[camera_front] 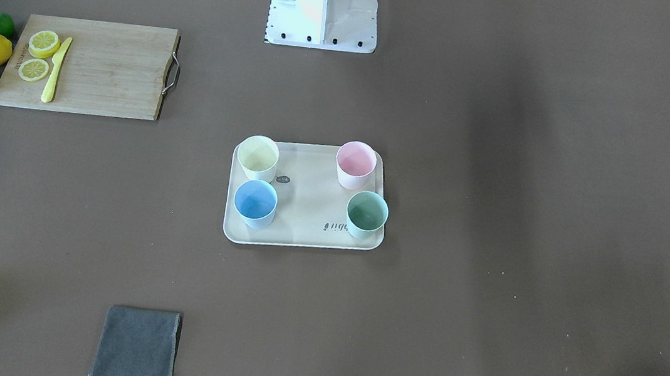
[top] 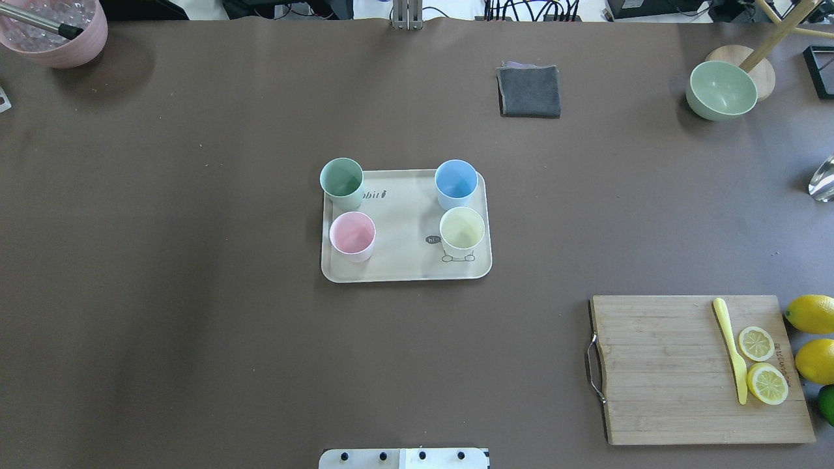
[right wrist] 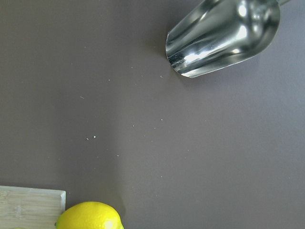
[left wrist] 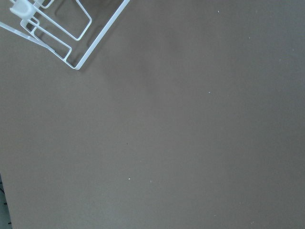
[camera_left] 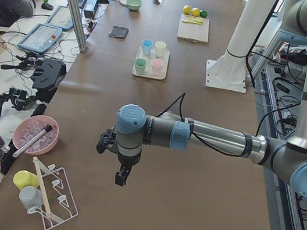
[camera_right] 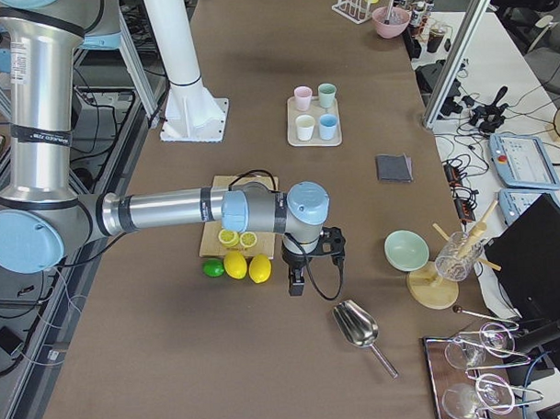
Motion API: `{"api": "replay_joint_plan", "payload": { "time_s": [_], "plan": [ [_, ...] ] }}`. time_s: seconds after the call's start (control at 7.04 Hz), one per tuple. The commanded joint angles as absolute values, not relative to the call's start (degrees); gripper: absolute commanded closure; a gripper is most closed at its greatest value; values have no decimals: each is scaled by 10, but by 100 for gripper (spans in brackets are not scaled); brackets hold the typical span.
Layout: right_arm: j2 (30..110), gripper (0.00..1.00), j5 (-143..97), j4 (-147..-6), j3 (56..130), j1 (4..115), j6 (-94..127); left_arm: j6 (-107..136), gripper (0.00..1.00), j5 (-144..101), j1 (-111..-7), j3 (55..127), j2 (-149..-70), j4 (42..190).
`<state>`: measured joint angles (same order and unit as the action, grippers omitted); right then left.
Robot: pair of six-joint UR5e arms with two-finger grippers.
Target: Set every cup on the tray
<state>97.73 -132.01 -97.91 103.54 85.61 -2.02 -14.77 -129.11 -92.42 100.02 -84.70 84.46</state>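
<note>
Grey cloth; 4 cups on "hi" tray

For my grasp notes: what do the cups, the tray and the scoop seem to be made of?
Cups: probably matte plastic or fibre composite; pastel, no glare.
Tray: likely the same; dull cream, printed drawing.
Scoop: polished metal; mirror-like reflections.
</note>
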Motion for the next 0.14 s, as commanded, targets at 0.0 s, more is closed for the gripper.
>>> {"api": "replay_joint_plan", "payload": {
  "time_s": [0.0],
  "plan": [
    [977, 0, -1320, -979, 1034, 856, -20, -148, 1, -1291, -923, 1001, -847, 845]
  ]
}}
